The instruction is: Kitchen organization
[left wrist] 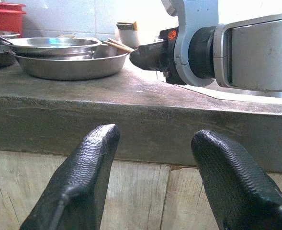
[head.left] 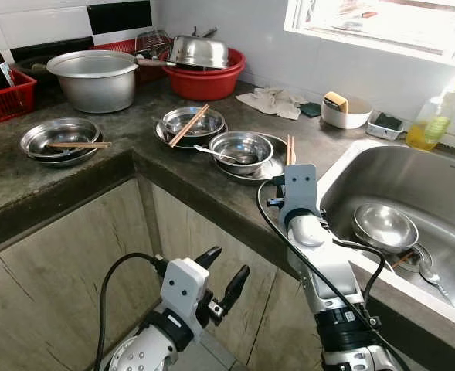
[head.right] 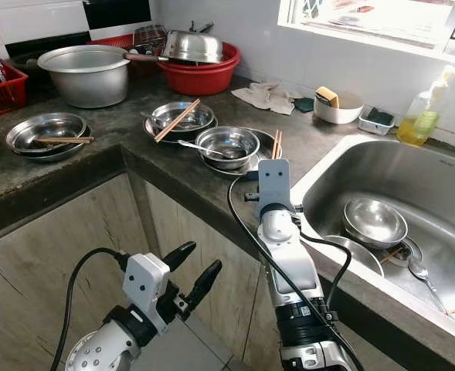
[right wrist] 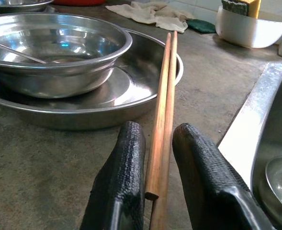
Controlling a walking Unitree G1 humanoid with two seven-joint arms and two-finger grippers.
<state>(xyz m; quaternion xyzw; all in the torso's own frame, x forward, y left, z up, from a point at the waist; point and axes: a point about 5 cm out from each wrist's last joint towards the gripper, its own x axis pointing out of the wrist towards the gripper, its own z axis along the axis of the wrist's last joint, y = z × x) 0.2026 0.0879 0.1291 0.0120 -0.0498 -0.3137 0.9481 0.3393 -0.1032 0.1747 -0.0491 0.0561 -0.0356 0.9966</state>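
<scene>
A pair of wooden chopsticks (right wrist: 162,96) lies with its far end on the rim of a steel plate (head.left: 273,166) and its near end on the dark counter. A steel bowl (head.left: 241,147) with a spoon stands in that plate. My right gripper (right wrist: 159,132) sits at the counter edge beside the sink, its two fingers open on either side of the chopsticks' near end. My left gripper (head.left: 227,263) hangs open below the counter edge, in front of the wooden cabinet doors, holding nothing.
The steel sink (head.left: 443,174) at right holds a bowl (head.left: 384,226) and a spoon. Two more bowls with chopsticks (head.left: 190,122) (head.left: 61,137) sit further left. A big pot (head.left: 96,77), red basin (head.left: 212,81), cloth (head.left: 272,100), white sponge bowl (head.left: 347,112) and soap bottle (head.left: 432,120) line the back.
</scene>
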